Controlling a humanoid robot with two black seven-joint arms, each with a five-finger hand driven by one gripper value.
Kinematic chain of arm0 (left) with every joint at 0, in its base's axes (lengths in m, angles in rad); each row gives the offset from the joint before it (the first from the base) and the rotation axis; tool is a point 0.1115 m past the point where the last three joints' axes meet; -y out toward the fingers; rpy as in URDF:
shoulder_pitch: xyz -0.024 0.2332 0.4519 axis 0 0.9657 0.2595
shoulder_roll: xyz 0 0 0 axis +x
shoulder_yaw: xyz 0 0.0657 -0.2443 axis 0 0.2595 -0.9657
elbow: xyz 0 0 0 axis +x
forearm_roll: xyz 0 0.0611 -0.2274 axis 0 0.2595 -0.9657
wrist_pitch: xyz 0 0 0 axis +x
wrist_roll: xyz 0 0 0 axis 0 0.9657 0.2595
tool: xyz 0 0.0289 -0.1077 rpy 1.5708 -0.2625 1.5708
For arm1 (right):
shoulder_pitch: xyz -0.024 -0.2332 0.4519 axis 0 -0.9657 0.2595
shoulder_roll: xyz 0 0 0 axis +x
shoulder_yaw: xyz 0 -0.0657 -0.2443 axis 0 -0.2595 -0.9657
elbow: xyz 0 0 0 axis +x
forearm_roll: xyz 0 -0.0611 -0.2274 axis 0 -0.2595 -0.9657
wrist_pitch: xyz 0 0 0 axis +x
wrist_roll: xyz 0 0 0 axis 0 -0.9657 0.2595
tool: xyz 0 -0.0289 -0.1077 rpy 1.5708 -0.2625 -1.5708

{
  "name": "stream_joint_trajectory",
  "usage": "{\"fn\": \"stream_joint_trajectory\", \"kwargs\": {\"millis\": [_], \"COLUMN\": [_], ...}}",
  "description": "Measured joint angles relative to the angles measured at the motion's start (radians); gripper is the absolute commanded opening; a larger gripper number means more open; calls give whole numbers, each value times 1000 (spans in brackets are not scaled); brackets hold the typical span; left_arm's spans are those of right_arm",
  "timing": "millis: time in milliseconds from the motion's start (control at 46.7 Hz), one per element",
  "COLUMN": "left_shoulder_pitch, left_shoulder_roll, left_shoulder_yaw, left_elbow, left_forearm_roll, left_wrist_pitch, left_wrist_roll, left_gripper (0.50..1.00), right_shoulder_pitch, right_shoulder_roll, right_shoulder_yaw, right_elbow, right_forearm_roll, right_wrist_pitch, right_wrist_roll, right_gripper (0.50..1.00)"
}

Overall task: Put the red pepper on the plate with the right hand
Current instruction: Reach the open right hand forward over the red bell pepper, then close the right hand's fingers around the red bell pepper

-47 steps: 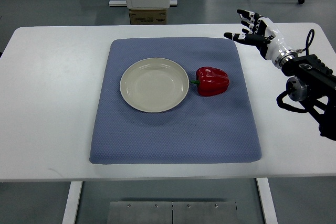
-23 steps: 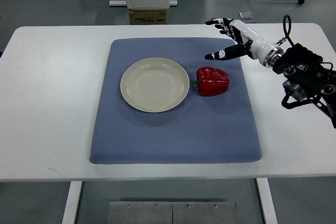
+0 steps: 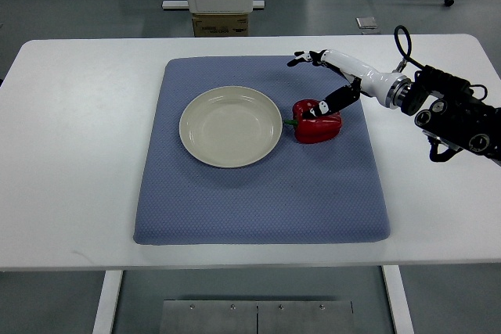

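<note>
A red bell pepper (image 3: 317, 123) with a green stem lies on the blue mat, just right of the cream plate (image 3: 230, 126). My right hand (image 3: 311, 84) reaches in from the right edge and hovers over the pepper. Its fingers are spread. The thumb tip rests on or just above the pepper's top, and the other fingers point left beyond the pepper's far side. Nothing is grasped. The plate holds nothing. The left arm does not show.
The blue mat (image 3: 258, 201) covers the middle of the white table (image 3: 70, 154). A cardboard box (image 3: 221, 24) and a white machine base stand on the floor behind the table's far edge.
My right hand has moved left and down from the table's far right corner to just over the pepper. Pepper and plate have not moved.
</note>
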Motion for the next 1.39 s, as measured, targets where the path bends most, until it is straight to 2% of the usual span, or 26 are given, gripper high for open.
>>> {"fn": "stream_joint_trajectory", "kwargs": {"millis": [214,1028,1178,1392], "left_shoulder_pitch": [0,0,0,0], "left_shoulder_roll": [0,0,0,0], "left_shoulder_yaw": [0,0,0,0], "left_elbow": [0,0,0,0], "left_forearm_roll": [0,0,0,0], "left_wrist_pitch": [0,0,0,0], "left_wrist_roll": [0,0,0,0], "left_gripper": [1000,1000,1000,1000], "right_shoulder_pitch": [17,4,0,-2], "right_shoulder_roll": [0,10,10,9], "right_shoulder_yaw": [-66,-160,-165,-166], "right_elbow": [-2,-54,-62,-62], "right_forearm_roll": [-35,-56,-56,-55], "right_wrist_pitch": [0,-11,-11,-10], "right_wrist_roll": [20,14,14,16], "right_gripper": [998,966,910,855]}}
